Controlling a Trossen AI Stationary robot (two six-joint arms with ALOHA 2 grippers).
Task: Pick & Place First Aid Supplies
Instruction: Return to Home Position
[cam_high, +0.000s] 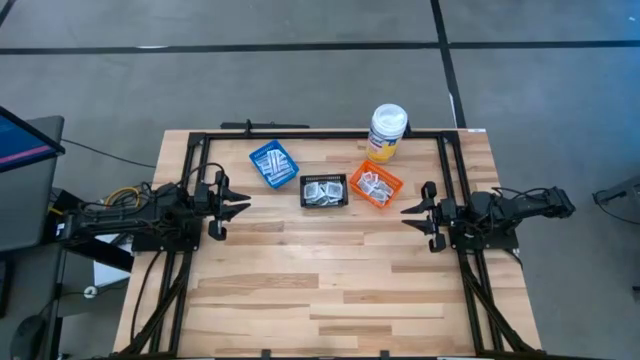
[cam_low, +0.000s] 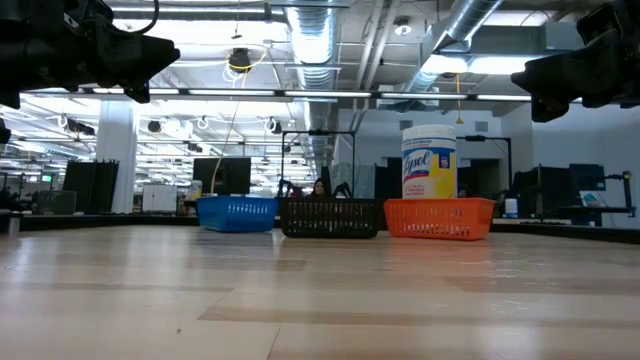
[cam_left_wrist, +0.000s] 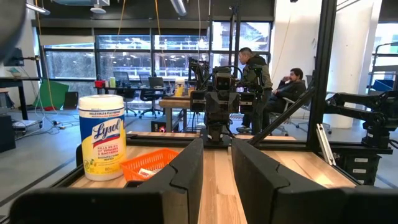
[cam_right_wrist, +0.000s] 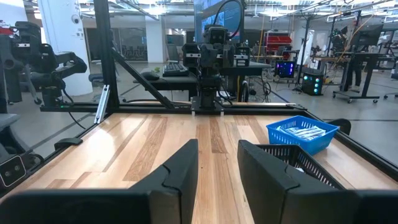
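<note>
You had the left gripper (cam_high: 245, 205) at 9 o'clock of the table (cam_high: 330, 290) and the right gripper (cam_high: 408, 216) at 3 o'clock. Both were held above the wood, tips facing each other, well apart, fingers spread w/ nothing betw. them.

Farther back, the first aid supplies (cam_high: 323, 192) sat in three baskets in a row:
- Blue basket (cam_high: 258, 171), 11 o'clock: narrow white strips w/ blue-grey print.
- Black basket (cam_high: 303, 192), 12 o'clock: a heap of pale flat packets.
- Orange basket (cam_high: 392, 197), 1 o'clock: small white squares w/ dark marks.

Behind the orange one, just beside it, stood the bottle (cam_high: 387, 130), white w/ a yellow label.

Print on the packets was too small to read. In the low view the basket walls hid their contents, and both arms were cut off at the top corners. Beyond the table, the left wrist view showed a standing person (cam_left_wrist: 252, 71) and a seated person (cam_left_wrist: 293, 84).
</note>
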